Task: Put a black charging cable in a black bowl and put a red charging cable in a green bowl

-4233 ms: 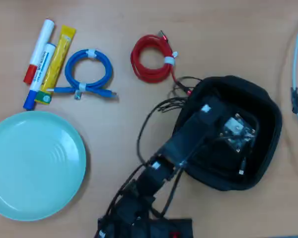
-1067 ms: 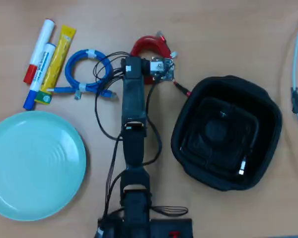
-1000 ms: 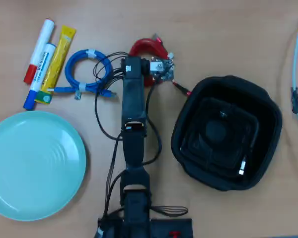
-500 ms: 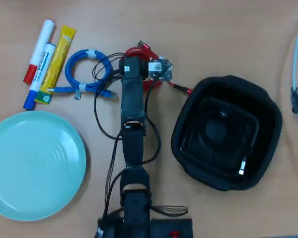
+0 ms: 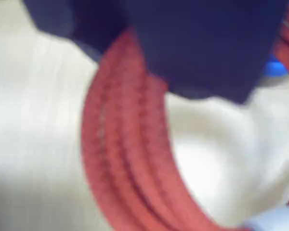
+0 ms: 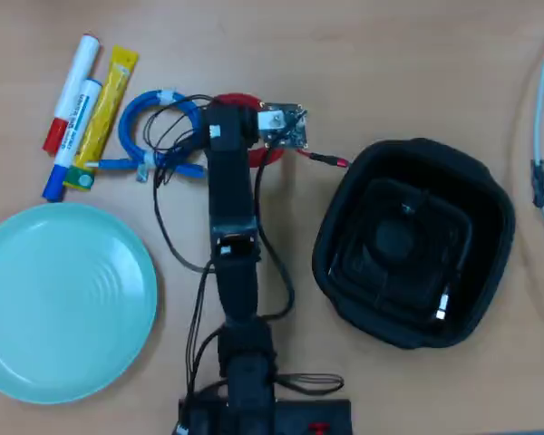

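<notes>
Arm: stretched up the overhead view, wrist bent down over the red charging cable (image 5: pixel 130 159).
Tool (image 6: pixel 240 118): on the coil; gripping it.

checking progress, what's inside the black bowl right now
In the overhead view, the black bowl holds the black charging cable, dark on dark, with a silvery plug tip near the lower right. The green bowl is empty.

The red cable (image 6: pixel 238 100) coil lies top centre under the arm. The black bowl (image 6: pixel 344 217) at right holds the black cable (image 6: pixel 440 304). The green bowl (image 6: pixel 36 362) sits lower left.
</notes>
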Robot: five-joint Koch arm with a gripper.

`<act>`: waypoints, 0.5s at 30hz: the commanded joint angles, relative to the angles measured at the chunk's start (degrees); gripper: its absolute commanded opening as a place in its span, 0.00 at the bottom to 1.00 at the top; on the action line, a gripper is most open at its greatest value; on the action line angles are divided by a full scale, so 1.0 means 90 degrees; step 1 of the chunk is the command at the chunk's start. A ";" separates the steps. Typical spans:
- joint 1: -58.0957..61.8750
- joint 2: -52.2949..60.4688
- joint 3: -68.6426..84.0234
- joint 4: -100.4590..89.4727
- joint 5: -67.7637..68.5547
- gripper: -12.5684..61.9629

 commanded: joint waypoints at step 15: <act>-0.2100 0.3281 0.1143 0.0381 -0.0518 0.09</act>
